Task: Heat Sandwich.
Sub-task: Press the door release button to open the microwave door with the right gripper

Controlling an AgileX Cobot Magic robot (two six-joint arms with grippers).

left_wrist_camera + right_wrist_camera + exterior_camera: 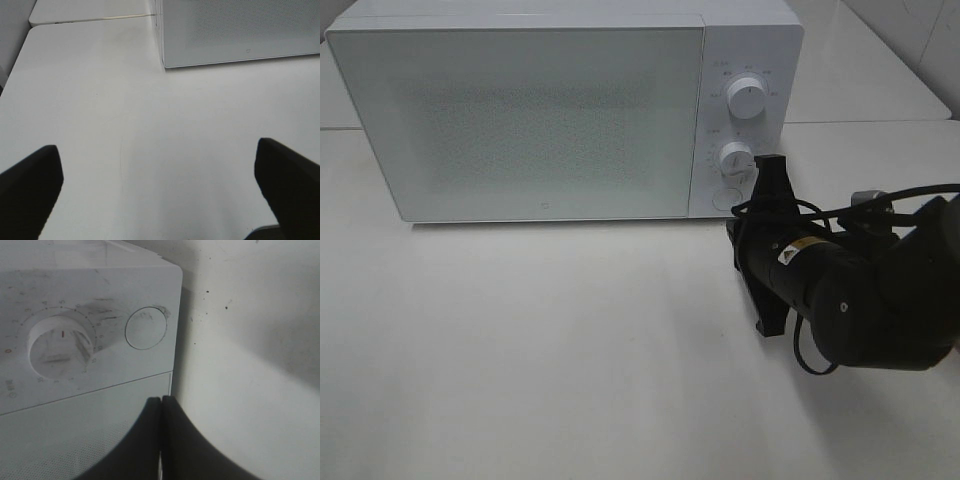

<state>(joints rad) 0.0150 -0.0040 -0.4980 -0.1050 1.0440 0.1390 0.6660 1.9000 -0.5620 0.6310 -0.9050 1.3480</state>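
The microwave is sitting at the back of the desk (570, 350). Its door (520, 120) is shut, and the dotted window is frosty white from the high camera, so I can't tell what's inside. The sandwich isn't visible in any of the three views; whether it's behind that door, I honestly can't tell.

The right gripper (161, 402) is closed all the way, both fingers pressed flat together with nothing between them. It's pointed at the front of the microwave, down at the lower corner of the control panel. The wrist view shows the tips right at the seam where the panel meets the door, with the round button (145, 328) just beside them and the lower knob (60, 347) a bit further along. It looks super close, but I can't make out actual contact (the tips sit in their own shadow).

The left gripper (157, 165) is spread wide, holding nothing, with only bare desk between its fingers. It hangs over the desk near the microwave's left front corner.
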